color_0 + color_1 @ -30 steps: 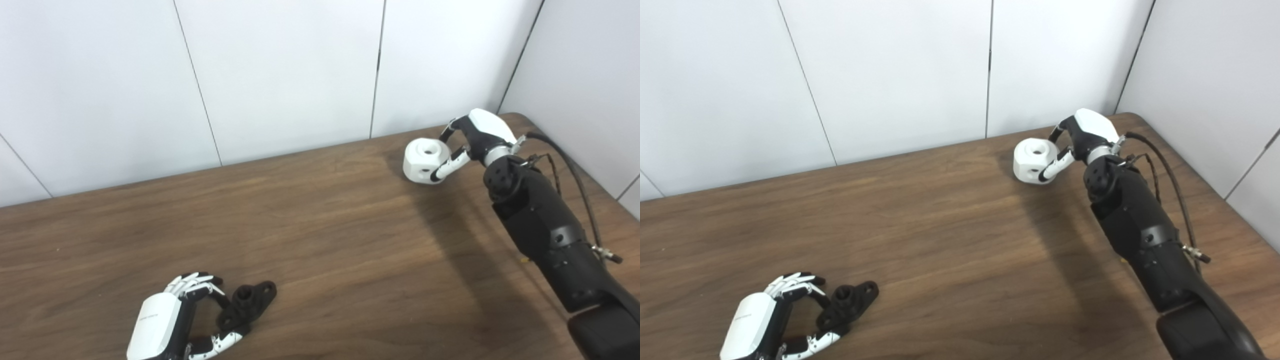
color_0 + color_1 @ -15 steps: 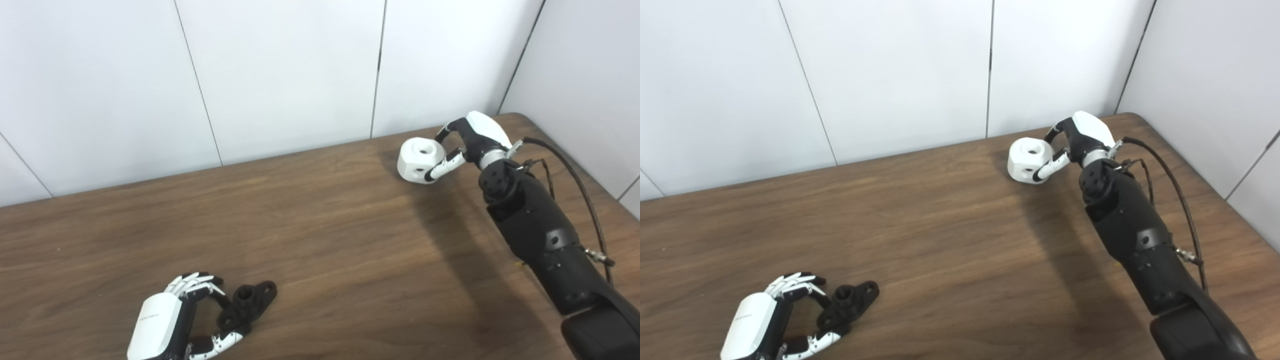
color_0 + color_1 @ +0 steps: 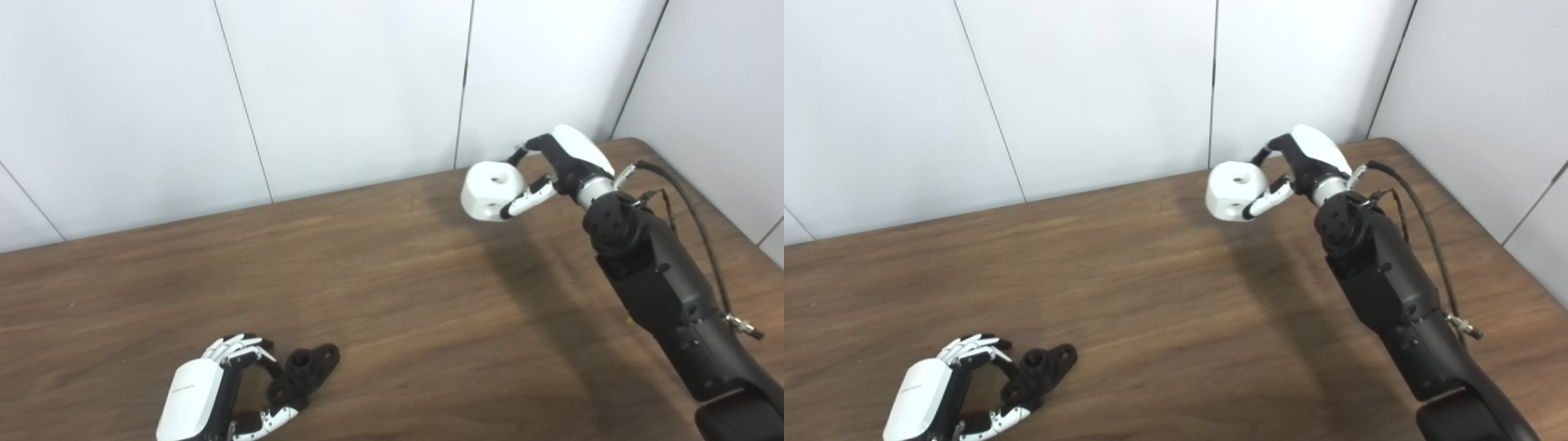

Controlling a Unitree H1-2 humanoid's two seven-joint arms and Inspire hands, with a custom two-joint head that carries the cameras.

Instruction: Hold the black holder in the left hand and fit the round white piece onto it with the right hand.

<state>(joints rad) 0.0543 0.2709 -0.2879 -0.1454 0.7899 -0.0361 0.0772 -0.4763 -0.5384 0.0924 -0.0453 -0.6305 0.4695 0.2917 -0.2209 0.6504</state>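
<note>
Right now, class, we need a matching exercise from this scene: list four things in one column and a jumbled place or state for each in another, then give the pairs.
1. round white plastic piece
2. black plastic holder
3. left hand
4. right hand

a. lying on the wooden table
b. raised at the far right, shut on the piece
c. held up off the table
d. near edge, fingers around the holder

Pairs: 1-c, 2-a, 3-d, 4-b

counter: dark wood-grain top, rounded far right corner | wall panels: white, thin dark seams, standing along the counter's far edge and right edge | cable: black, looping above the counter's right edge
</note>
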